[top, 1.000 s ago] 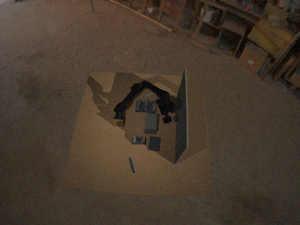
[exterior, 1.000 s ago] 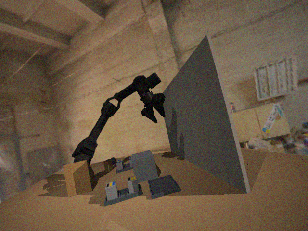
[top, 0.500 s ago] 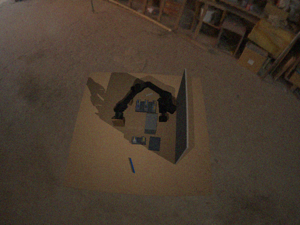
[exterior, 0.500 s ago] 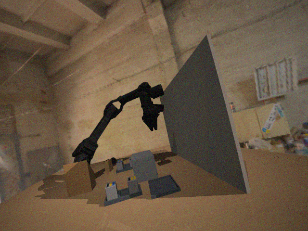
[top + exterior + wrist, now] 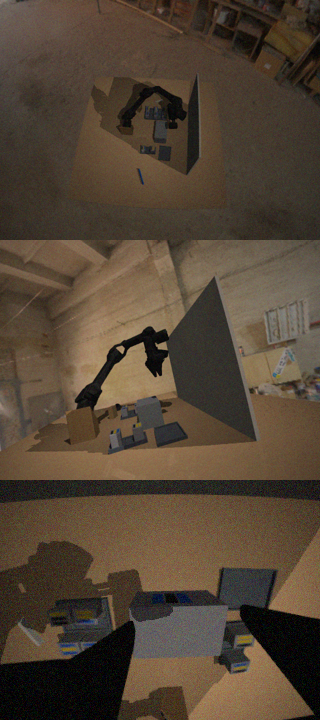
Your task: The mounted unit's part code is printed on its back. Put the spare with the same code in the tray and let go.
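Note:
The mounted unit, a grey box point(image 5: 160, 130) point(image 5: 149, 414) point(image 5: 180, 632), stands mid-board. In the wrist view its far face shows a band code point(image 5: 171, 598) of blue, black and blue. My gripper point(image 5: 158, 375) point(image 5: 186, 618) is open and empty, high above the board, pointing down near the box. A dark rack point(image 5: 155, 118) point(image 5: 129, 416) behind the box holds several grey spares with coloured bands. Another rack point(image 5: 148, 152) point(image 5: 127, 444) holds two spares point(image 5: 115, 439) point(image 5: 138, 432), with blue and yellow bands showing. The dark tray point(image 5: 164, 153) point(image 5: 170, 433) point(image 5: 247, 587) is empty.
A tall grey panel point(image 5: 193, 121) point(image 5: 206, 356) stands upright beside the arm and tray. A brown block point(image 5: 126, 129) point(image 5: 81, 424) is near the arm's base, with a smaller block point(image 5: 112, 412) behind it. A blue stick point(image 5: 140, 176) lies on the board.

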You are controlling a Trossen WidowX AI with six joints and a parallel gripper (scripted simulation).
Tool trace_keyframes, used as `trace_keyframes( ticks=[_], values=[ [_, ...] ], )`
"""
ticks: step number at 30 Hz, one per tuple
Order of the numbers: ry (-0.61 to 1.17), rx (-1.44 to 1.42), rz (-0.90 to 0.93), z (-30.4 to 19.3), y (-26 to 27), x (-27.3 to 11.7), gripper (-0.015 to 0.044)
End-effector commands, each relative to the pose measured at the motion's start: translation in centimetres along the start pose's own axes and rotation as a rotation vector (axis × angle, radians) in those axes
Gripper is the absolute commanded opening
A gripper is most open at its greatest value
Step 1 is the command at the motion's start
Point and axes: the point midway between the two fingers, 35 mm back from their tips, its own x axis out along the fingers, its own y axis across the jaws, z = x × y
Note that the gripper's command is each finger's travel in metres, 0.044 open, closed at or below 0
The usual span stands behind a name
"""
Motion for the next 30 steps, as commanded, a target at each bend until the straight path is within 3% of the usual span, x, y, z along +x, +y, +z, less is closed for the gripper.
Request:
trace_keyframes(
  ticks=[1,10,19,27,30],
  values=[
    [0.005,-0.207,0.002,-1.9,4.2,-0.4,0.044],
    [0.013,-0.778,0.024,-9.4,13.2,0.9,0.044],
    [0.008,-1.338,0.053,-18.6,18.2,4.3,0.044],
    [0.007,-1.379,0.056,-19.3,18.4,4.7,0.044],
    [0.009,-1.383,0.058,-19.2,18.5,5.4,0.0361]
  ],
)
